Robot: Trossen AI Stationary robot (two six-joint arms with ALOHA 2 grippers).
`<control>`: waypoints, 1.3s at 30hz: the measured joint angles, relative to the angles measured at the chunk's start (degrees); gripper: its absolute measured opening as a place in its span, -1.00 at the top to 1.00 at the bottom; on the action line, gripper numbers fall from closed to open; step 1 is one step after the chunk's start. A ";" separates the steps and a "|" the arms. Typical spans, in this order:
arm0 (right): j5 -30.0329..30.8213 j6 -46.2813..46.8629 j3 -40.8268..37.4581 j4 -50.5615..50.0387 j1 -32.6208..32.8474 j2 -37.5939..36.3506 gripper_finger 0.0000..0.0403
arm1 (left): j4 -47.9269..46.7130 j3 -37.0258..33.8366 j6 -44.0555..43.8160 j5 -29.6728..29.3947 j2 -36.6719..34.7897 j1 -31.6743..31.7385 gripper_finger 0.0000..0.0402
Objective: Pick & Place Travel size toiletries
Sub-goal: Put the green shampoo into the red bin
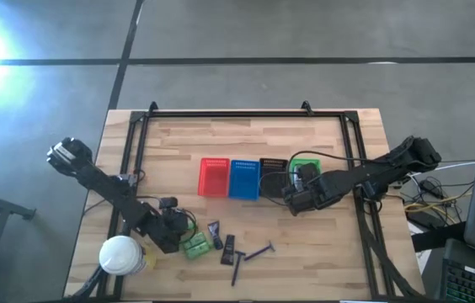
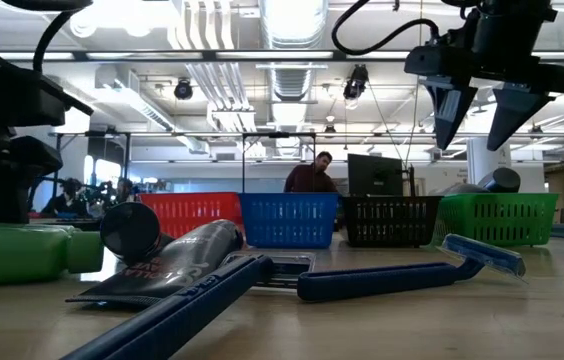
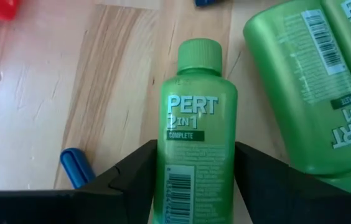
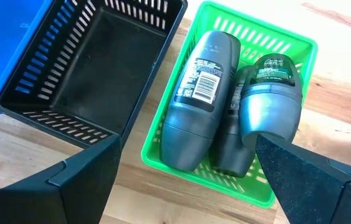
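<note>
Down at the near left of the desk [image 1: 322, 252], the left tool [image 1: 173, 238] sits low with its two fingers [image 3: 132, 174] pressed on either side of a green bottle [image 3: 191, 130] that lies flat on the wood, cap pointing away from the wrist. A second green bottle [image 3: 315, 81] lies just beside it, label turned the other way. Close by on the desk lie a dark tube [image 2: 177, 258], two blue razors [image 2: 412, 272] and a flat dark piece, all loose and near each other. A white-lidded jar [image 1: 121, 255] stands at the desk's near left corner, beside the left arm.

Over at the right, the right tool [image 2: 482, 110] hangs above the green basket [image 4: 287, 37] with its fingers spread wide and nothing between them. Three grey deodorants [image 4: 200, 99] lie packed side by side in that basket. The black basket [image 4: 101, 68] next to it holds nothing visible; the blue basket [image 1: 244, 178] and red basket [image 1: 213, 177] complete the row. A person [image 2: 312, 175] shows far behind the desk in the low view.
</note>
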 joint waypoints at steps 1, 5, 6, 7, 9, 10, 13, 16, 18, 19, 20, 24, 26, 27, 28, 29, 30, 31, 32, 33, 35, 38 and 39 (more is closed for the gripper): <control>-0.02 -0.01 0.08 0.00 0.00 0.00 -0.83 | 0.00 0.00 -0.30 0.46 -0.10 0.02 -0.03; -0.02 -0.01 0.36 0.02 0.00 0.00 -0.83 | -1.44 1.61 -0.69 1.72 -0.36 0.10 0.13; -0.02 -0.01 0.45 0.04 0.00 0.00 -0.83 | -2.17 2.34 -0.95 2.17 -0.37 0.29 0.18; -0.02 -0.01 0.50 0.02 0.00 0.00 -0.83 | -2.70 3.12 -1.34 2.99 -0.43 0.59 0.24; -0.02 -0.01 0.52 0.00 0.00 -0.02 -0.83 | -4.62 4.72 -3.28 3.20 -1.16 1.38 0.33; -0.02 0.00 0.52 0.04 0.00 -0.02 -0.83 | -5.69 5.57 -4.58 2.73 -1.87 1.93 0.36; 0.00 0.46 0.52 0.02 0.00 -0.02 -0.83 | -8.42 8.15 -8.89 -0.69 -4.23 4.00 0.37; 0.02 1.52 0.52 0.00 0.00 -0.02 -0.83 | -9.75 9.99 -15.72 -3.92 -7.64 7.43 0.34; 0.10 2.26 0.52 -0.01 0.00 -0.02 -0.83 | -9.42 10.40 -23.97 -5.98 -9.85 11.30 0.32; 0.18 2.66 0.52 -0.02 0.00 -0.02 -0.83 | -9.56 10.32 -29.00 -7.20 -10.68 13.47 0.32; 0.42 2.89 0.52 -0.02 0.00 -0.02 -0.83 | -9.00 9.93 -33.69 -8.14 -11.26 15.79 0.32; 1.48 3.21 0.52 0.00 -0.02 -0.02 -0.83 | -3.65 7.86 -41.55 -8.73 -11.56 25.43 0.31; 1.51 3.39 0.52 0.00 0.00 -0.02 -0.83 | 0.07 7.55 -39.69 -8.37 -10.57 29.54 0.31; 1.51 3.44 0.52 -0.02 0.03 -0.02 -0.83 | 1.68 7.52 -38.13 -7.73 -9.89 31.31 0.31; 1.52 3.44 0.52 0.00 0.10 -0.04 -0.83 | 3.48 7.52 -36.70 -6.77 -9.22 32.97 0.31; 1.57 3.44 0.52 0.00 0.13 -0.04 -0.83 | 5.22 7.52 -35.43 -5.72 -8.49 34.34 0.31; 1.57 3.45 0.52 0.00 0.13 -0.04 -0.83 | 6.16 7.55 -34.55 -4.67 -7.81 35.50 0.30; 1.59 3.44 0.52 0.00 0.13 -0.04 -0.83 | 6.34 7.61 -34.02 -3.68 -7.10 36.33 0.30; 1.60 3.32 0.52 0.00 0.15 -0.04 -0.83 | 6.32 7.69 -33.77 -2.70 -6.42 36.87 0.28; 1.61 3.17 0.52 0.00 0.21 -0.04 -0.83 | 6.32 7.76 -33.69 -1.64 -5.72 37.18 0.26; 1.63 3.11 0.52 0.00 0.34 -0.04 -0.83 | 6.04 7.76 -33.72 -0.24 -4.64 37.22 0.20; 1.64 2.96 0.52 -0.02 0.42 -0.04 -0.83 | 6.05 7.76 -34.78 0.26 -3.81 37.19 0.07; 1.64 2.90 0.52 -0.02 0.42 -0.04 -0.83 | 6.22 7.76 -35.06 0.20 -3.75 37.21 0.02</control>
